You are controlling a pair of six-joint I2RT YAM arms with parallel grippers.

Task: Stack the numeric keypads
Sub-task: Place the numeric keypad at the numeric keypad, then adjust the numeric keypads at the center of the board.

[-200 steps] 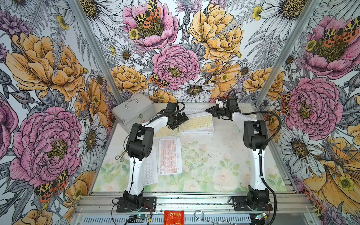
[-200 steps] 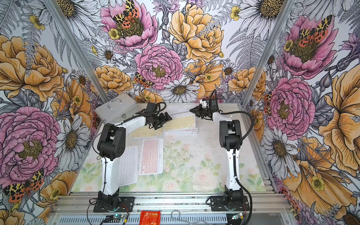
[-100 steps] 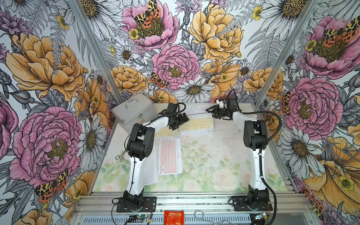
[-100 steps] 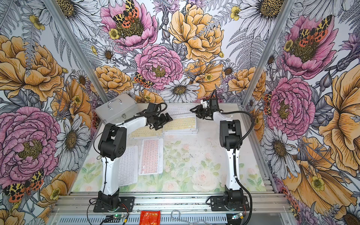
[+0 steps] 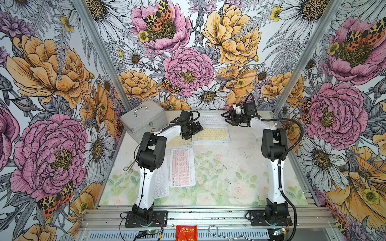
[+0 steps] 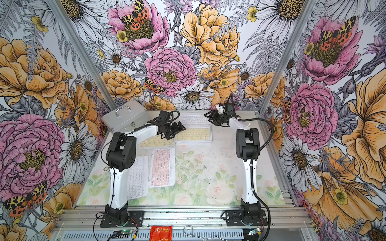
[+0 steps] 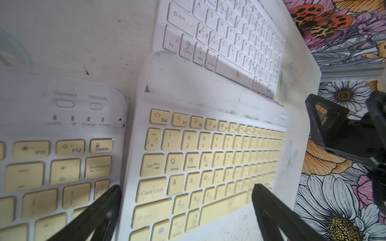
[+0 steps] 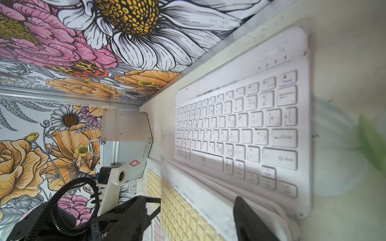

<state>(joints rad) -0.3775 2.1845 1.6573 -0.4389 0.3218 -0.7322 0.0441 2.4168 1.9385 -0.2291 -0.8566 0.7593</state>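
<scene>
Released, the left tool (image 7: 186,187) is straddling the yellow keypad (image 7: 208,158) edge (Esc, Caps Lock readable); the right tool (image 8: 198,201) is hovering released beside the white keypad (image 8: 240,129).

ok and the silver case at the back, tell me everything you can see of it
The silver case is a boxy container that looks like brushed metal with edge strips, and its lid is shut. A curved metal handle sits on the lid. A latch sits on the front seam, with a red cross mark beside it on the front wall. The case stands flat on the table in the far left corner, turned at an angle to the table's edges. Whether it touches the walls behind cannot be told.
</scene>
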